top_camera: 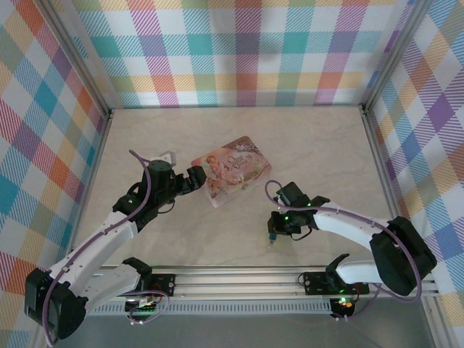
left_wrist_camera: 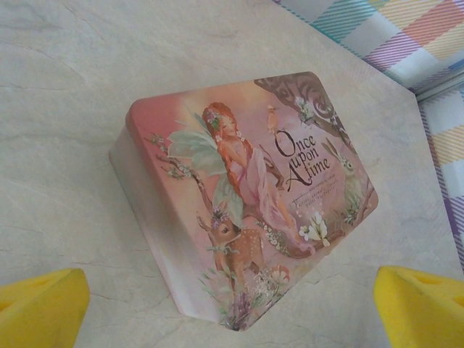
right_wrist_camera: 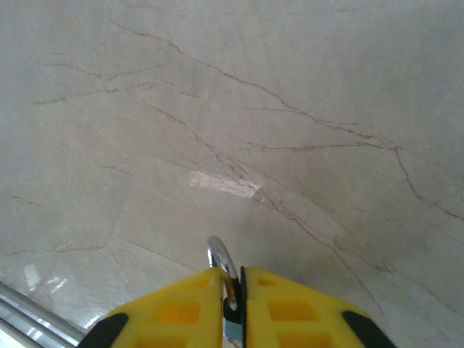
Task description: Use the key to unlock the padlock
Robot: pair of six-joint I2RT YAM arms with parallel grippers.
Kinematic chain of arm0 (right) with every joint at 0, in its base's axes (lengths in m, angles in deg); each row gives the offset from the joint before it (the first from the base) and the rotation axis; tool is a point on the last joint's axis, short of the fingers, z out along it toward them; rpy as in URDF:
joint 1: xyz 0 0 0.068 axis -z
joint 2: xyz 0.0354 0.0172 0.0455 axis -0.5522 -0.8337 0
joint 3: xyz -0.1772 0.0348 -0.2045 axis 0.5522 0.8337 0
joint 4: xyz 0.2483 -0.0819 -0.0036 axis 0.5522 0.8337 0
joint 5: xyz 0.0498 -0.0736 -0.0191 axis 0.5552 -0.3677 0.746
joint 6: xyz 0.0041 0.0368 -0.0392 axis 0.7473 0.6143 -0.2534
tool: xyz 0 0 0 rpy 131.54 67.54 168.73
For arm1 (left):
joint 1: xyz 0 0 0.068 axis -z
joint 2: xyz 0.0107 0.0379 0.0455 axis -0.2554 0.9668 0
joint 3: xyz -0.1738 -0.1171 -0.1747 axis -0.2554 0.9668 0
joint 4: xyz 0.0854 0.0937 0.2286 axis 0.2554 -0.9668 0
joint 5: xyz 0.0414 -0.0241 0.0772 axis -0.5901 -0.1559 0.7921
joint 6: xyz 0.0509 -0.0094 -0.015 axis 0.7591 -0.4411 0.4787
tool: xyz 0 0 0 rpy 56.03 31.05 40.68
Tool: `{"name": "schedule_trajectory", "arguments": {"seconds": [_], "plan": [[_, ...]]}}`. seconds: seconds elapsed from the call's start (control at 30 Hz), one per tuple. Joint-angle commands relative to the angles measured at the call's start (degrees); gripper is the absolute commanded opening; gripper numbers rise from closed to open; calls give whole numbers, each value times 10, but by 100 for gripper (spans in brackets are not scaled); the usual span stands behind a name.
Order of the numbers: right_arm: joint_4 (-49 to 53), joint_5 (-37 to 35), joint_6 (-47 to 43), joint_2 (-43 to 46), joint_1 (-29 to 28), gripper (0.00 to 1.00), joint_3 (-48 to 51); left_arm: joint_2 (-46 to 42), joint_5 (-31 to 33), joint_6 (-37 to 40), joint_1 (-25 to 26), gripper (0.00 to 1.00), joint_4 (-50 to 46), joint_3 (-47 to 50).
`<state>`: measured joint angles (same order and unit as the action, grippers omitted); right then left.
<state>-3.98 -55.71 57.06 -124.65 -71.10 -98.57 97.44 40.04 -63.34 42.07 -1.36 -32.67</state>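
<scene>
right gripper: my right gripper has its yellow fingers pressed nearly together, with just a thin dark slit between them and metal pinched in it.
held item: a silvery curved loop pokes out past my right fingertips and reads as the shackle of the padlock. More silver shows deeper in the slit, so I call it clamped on the padlock.
padlock from above: in the top view there's a tiny teal speck right at my right fingertips, on their underside. It's too small to tell if it touches the table.
padlock body: hidden by my fingers in the right wrist view, so I can't see a keyhole.
right gripper pose: tipped down toward the marbled tabletop, which lies bare ahead of the tips with a small glare patch on it.
left gripper: my left gripper is spread wide, with one yellow fingertip in each bottom corner of the left wrist view and nothing between them.
tin: a pink "Once upon A time" fairy tin lies flat, lid up, just ahead of my left fingertips. Its near corner points into the gap. It doesn't touch them.
tin vs right gripper: well apart, off to the left and further from my base.
</scene>
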Motion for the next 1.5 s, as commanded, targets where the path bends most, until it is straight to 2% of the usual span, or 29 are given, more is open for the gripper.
{"name": "schedule_trajectory", "arguments": {"seconds": [0.0,0.23,0.33,0.43,0.53,0.6,0.7,0.73,0.8,0.9,1.07,1.3,1.47], "plan": [[0,-8,-16,4,-5,23,-20,-11,12,11,-7,100,-4,2],[38,-67,-36,66,-4,36,-47,-14,33,4,-12,100,-33,-11],[37,-112,-54,105,-2,46,-62,-14,67,15,-15,100,-44,-23],[15,-165,-92,140,9,61,-75,-13,120,56,-22,100,-55,-39],[-14,-188,-140,164,46,75,-80,-14,193,93,-34,100,-53,-47],[-35,-181,-159,175,90,84,-80,-17,236,111,-45,100,-40,-44],[-66,-184,-187,182,144,96,-77,-12,276,126,-71,100,-14,-30],[-78,-195,-198,181,155,100,-74,-10,286,134,-76,100,21,-18],[-116,-218,-224,174,181,100,-62,-3,317,150,-85,100,89,22],[-187,-231,-258,152,226,100,-32,24,324,183,-108,100,180,79],[-325,-226,-304,97,286,100,25,98,343,196,-138,100,233,109],[-606,-205,-350,9,327,100,123,173,291,295,-143,100,405,151],[-726,-183,-352,-62,341,100,142,214,248,358,-145,100,510,189]]}}
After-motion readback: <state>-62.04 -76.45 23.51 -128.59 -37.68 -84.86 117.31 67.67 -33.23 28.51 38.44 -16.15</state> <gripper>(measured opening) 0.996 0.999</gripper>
